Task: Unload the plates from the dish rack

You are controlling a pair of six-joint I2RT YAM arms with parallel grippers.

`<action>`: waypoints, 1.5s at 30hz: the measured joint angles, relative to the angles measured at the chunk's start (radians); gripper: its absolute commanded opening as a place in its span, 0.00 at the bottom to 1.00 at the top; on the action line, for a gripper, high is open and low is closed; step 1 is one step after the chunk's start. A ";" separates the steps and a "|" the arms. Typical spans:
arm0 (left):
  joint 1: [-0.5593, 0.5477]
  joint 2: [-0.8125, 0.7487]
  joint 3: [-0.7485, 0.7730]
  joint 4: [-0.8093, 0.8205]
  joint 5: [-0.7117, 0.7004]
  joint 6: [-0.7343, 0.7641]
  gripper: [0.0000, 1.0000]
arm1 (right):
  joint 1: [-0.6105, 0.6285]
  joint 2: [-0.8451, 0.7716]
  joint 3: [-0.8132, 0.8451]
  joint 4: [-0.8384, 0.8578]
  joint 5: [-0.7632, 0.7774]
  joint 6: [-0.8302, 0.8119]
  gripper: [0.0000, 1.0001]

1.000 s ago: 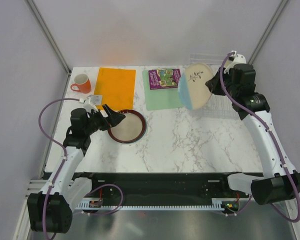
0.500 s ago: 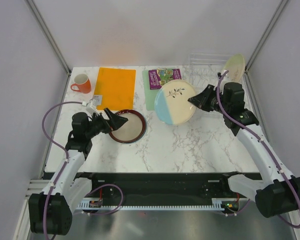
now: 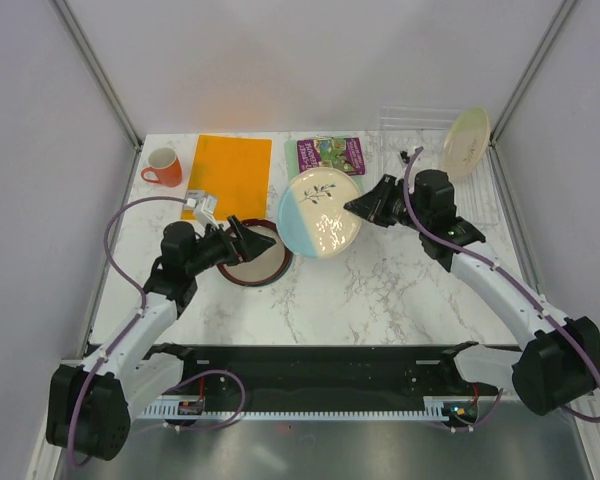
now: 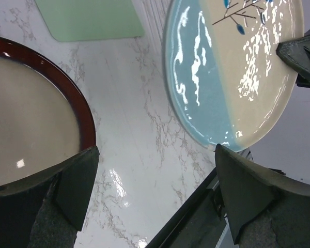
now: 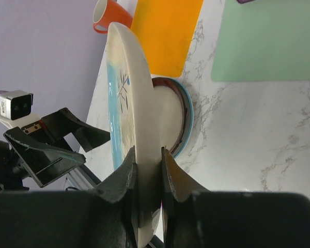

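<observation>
Progress is judged as partway in the overhead view: the leaf-sprig plate (image 3: 318, 215) is out of the dish rack (image 3: 420, 122) and is held tilted above the middle of the tabletop (image 3: 380, 290), pinched at its right rim by the right pincer (image 3: 365, 208). A beige plate (image 3: 465, 140) is seen upright in the rack at the far right corner. A maroon-rimmed plate (image 3: 265, 262) lies flat just left of the carried one, with the left pincer (image 3: 242, 240) spread wide over it. A mug (image 3: 162, 166), an orange mat (image 3: 232, 175), a green mat (image 3: 292, 180) and a booklet (image 3: 330, 154) are set along the far side. From the left wrist, both fingers are shown well apart and nothing is held between them; the maroon rim is at the left and the blue half of the carried plate hangs at the upper right, apart from it. From the right wrist, the plate is seen nearly on edge, its rim clamped between the two fingers, with the maroon-rimmed plate behind its lower edge; whether the two touch cannot be told. For a good set-down, the plate should be levelled gradually, since it is gripped at one rim only and may pivot. The left pincer should be drawn aside if stacking is intended, and the grip should be released only once the plate is fully supported.
</observation>
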 measured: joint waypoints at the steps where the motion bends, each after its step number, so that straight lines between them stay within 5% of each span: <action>1: -0.011 0.005 0.003 0.007 -0.005 -0.004 0.99 | 0.014 0.012 -0.002 0.014 0.000 0.005 0.00; 12: -0.050 0.032 0.017 0.043 -0.039 -0.019 0.96 | 0.126 0.089 -0.015 0.127 -0.014 0.068 0.00; 16: -0.053 0.032 0.017 0.055 -0.053 -0.020 0.77 | 0.131 0.090 -0.040 0.190 -0.036 0.114 0.00; 17: -0.053 0.032 0.017 0.059 -0.056 -0.020 0.62 | 0.131 0.090 -0.054 0.217 -0.044 0.133 0.00; 22: -0.055 0.031 0.016 0.086 -0.052 -0.035 0.28 | 0.127 0.093 -0.129 0.319 -0.059 0.207 0.00; 24: -0.049 0.030 0.016 0.096 -0.047 -0.063 0.04 | 0.115 0.093 -0.165 0.370 -0.067 0.240 0.00; 29: -0.034 0.014 0.015 0.146 -0.029 -0.164 0.02 | 0.093 0.093 -0.225 0.490 -0.088 0.301 0.00; 32: -0.034 0.005 0.010 0.163 -0.028 -0.168 0.02 | 0.092 0.093 -0.229 0.505 -0.090 0.310 0.28; 33: -0.034 -0.001 0.007 0.163 -0.028 -0.168 0.02 | 0.092 0.093 -0.229 0.505 -0.093 0.310 0.49; 35: -0.034 -0.013 0.001 0.163 -0.024 -0.167 0.02 | 0.092 0.090 -0.229 0.488 -0.090 0.311 0.63; 45: -0.061 -0.063 0.001 0.065 0.011 -0.038 0.02 | 0.134 0.047 -0.108 0.105 -0.005 0.124 0.78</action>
